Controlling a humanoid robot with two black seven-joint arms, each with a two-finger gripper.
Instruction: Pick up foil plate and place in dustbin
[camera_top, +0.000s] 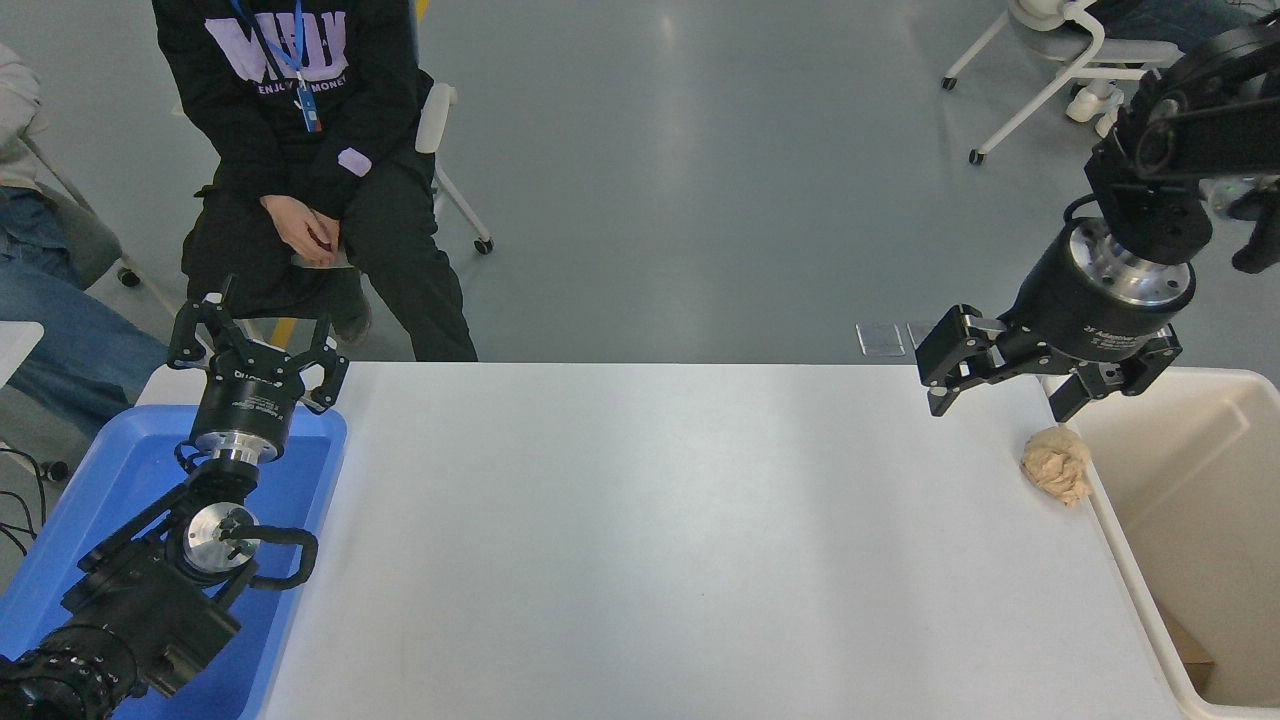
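The foil plate is not in view. The cream dustbin (1120, 520) stands at the table's right edge, and its visible inside shows only a bit of brown cardboard (1188, 655) at the bottom. My right gripper (1000, 405) hangs open and empty over the table's far right corner, just left of and above the bin's rim. My left gripper (258, 345) is open and parked over the blue tray at the lower left.
A tan crumpled paper ball (1056, 466) lies on the table against the bin's left rim, just below the right gripper. A shallow blue tray (120, 470) sits at the left edge. A person in black (300, 150) sits beyond the table's far left. Chairs stand at the top right.
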